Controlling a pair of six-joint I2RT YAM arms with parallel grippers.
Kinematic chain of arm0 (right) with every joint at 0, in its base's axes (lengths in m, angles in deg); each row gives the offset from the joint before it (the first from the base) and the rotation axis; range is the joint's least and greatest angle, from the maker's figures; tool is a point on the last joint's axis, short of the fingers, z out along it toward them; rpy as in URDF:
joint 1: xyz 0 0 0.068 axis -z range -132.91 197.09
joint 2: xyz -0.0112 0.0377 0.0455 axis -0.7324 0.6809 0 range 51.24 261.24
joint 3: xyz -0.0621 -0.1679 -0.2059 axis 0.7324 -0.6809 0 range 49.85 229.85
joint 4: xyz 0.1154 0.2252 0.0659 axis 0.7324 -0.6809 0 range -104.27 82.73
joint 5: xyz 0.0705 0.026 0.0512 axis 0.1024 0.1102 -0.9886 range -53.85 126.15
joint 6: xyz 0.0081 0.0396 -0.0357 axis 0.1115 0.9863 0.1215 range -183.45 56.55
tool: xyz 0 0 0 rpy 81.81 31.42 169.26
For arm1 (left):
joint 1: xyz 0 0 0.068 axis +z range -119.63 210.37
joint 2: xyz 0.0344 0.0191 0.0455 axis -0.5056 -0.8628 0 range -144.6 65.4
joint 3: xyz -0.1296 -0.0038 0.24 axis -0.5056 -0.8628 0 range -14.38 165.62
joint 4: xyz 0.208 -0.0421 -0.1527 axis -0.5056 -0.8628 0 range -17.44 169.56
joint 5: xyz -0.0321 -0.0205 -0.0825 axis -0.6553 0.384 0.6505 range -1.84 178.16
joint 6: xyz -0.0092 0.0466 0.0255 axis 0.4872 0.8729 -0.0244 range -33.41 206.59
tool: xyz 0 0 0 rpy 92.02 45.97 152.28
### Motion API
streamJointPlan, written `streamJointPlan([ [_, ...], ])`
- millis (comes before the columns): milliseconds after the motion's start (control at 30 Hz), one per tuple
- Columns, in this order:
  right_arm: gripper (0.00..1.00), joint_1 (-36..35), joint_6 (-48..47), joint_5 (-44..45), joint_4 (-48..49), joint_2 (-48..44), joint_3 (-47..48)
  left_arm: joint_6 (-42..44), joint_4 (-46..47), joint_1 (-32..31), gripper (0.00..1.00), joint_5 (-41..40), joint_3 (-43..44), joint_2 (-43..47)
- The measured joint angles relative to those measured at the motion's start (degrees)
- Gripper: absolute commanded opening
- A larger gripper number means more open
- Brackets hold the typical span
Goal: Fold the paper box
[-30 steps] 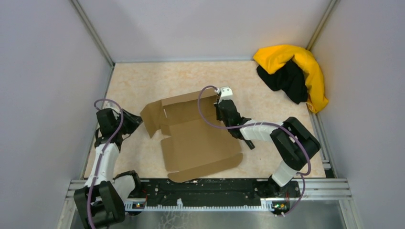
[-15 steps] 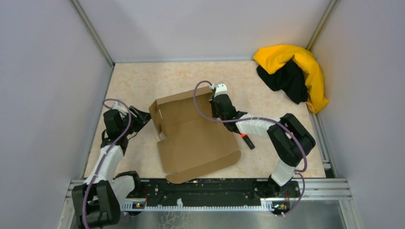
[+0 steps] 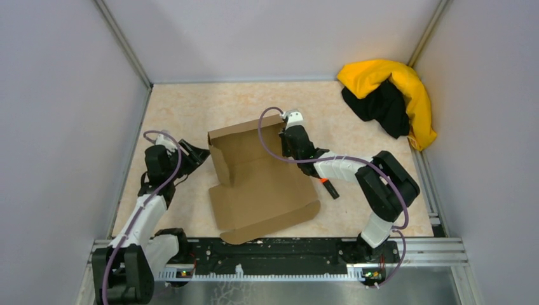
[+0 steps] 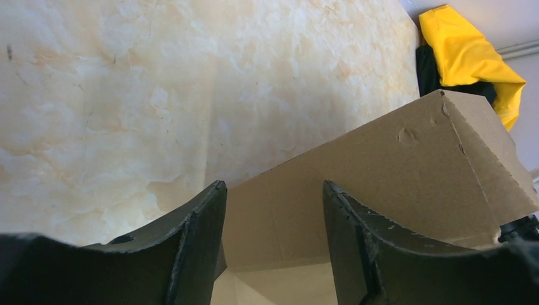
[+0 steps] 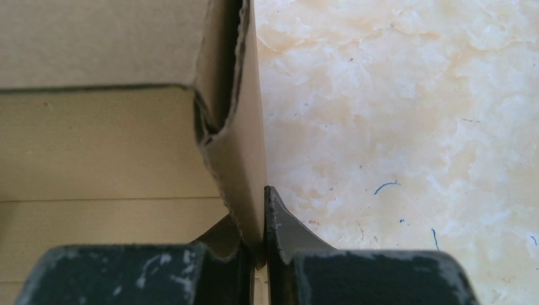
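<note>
While my right gripper point(image 5: 259, 219) clamps the paper box point(image 3: 254, 184) wall, I hold firm.
Left gripper point(image 4: 272, 190), fingers apart: I'd nudge the opposite wall upright, gently.

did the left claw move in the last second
Yes. The left claw has shifted right, away from the left wall and toward the left side of the paper box.

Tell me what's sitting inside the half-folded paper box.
Nothing shows inside the paper box: only bare cardboard. The right gripper pinches its right wall; the corner beneath that arm is hidden.
</note>
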Motion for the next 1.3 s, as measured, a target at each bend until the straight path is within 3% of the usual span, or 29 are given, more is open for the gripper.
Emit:
streamJointPlan([
  [767,0.00,0.02,0.59,0.48,1.42,0.70,-0.02,0.11,0.83,-5.70,0.60,-3.93,-2.97,5.73],
  [1300,0.00,0.00,1.49,0.50,1.60,0.90,-0.02,1.44,-2.73,-6.38,0.64,-4.28,-5.97,11.61],
])
